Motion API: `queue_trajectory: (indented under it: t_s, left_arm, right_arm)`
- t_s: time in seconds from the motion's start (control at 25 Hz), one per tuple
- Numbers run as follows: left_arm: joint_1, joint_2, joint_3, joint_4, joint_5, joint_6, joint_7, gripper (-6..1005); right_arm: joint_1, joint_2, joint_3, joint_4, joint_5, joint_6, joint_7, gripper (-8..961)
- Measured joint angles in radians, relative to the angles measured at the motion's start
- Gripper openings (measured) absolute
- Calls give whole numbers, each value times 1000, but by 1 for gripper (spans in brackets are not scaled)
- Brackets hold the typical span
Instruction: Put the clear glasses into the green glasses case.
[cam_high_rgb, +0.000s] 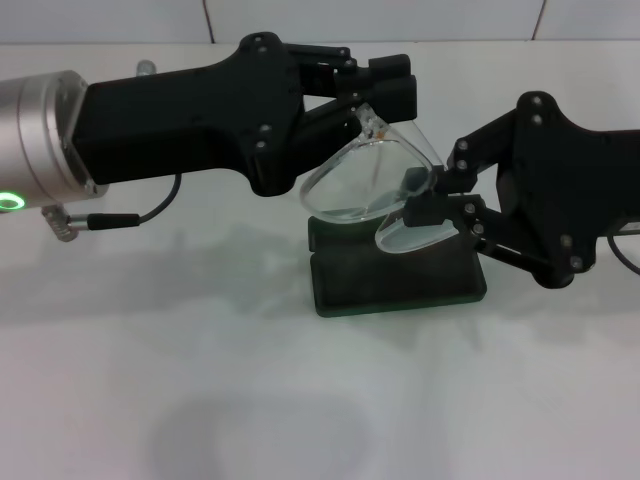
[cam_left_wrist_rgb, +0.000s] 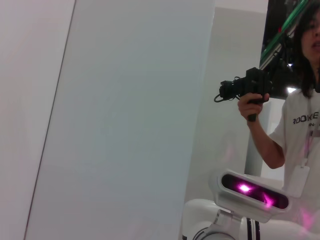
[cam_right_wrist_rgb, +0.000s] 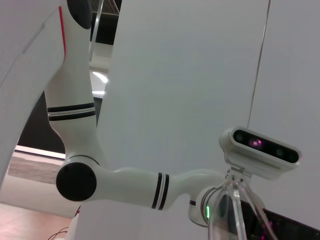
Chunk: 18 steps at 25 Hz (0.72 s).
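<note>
Clear glasses (cam_high_rgb: 365, 185), two fully transparent lenses in a clear plastic frame with clear arms, hang at the centre of the head view, held between both my grippers above the case. Nearest in that view, just below centre, lies the green glasses case (cam_high_rgb: 398, 277): a dark green rectangular hard shell with rounded corners, open on the white table (cam_high_rgb: 300, 400), its dark lining facing up. No lettering on it can be read from here.

My right gripper (cam_high_rgb: 432, 200), entering from the right edge, has its fingers closed on the bridge between the two lenses, directly over the case. My left gripper (cam_high_rgb: 368, 100), entering from the upper left, has its fingers pinched on the upper corner of the frame near a temple hinge.

Handling assessment: I judge the glasses to be very light, fairly stiff through the lenses, springy in the arms, and smooth enough to slide between pads. The lens faces are liable to scratch. Recommended hold points are the frame edge and hinge corners, with moderate clamping force only.

Farther off, the left wrist view shows a person (cam_left_wrist_rgb: 300, 115) in a white shirt; its print is cut off at the frame edge and reads only "ROOKIE" in part.
</note>
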Motion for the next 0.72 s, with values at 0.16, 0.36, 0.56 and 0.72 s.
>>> queue_trajectory:
  t_s: [0.16, 0.36, 0.56, 0.72]
  left_arm:
    - [0, 0, 0, 0, -1, 0, 0, 152]
    - [0, 0, -5, 0, -1, -3, 5, 152]
    - [0, -1, -30, 0, -3, -4, 6, 152]
    - [-6, -2, -48, 0, -3, -5, 7, 151]
  right_arm:
    - [1, 0, -1, 0, -3, 0, 0, 74]
    - [3, 0, -3, 0, -8, 0, 0, 74]
    - [3, 0, 0, 6, -8, 0, -1, 73]
    - [2, -1, 1, 10, -7, 0, -12, 72]
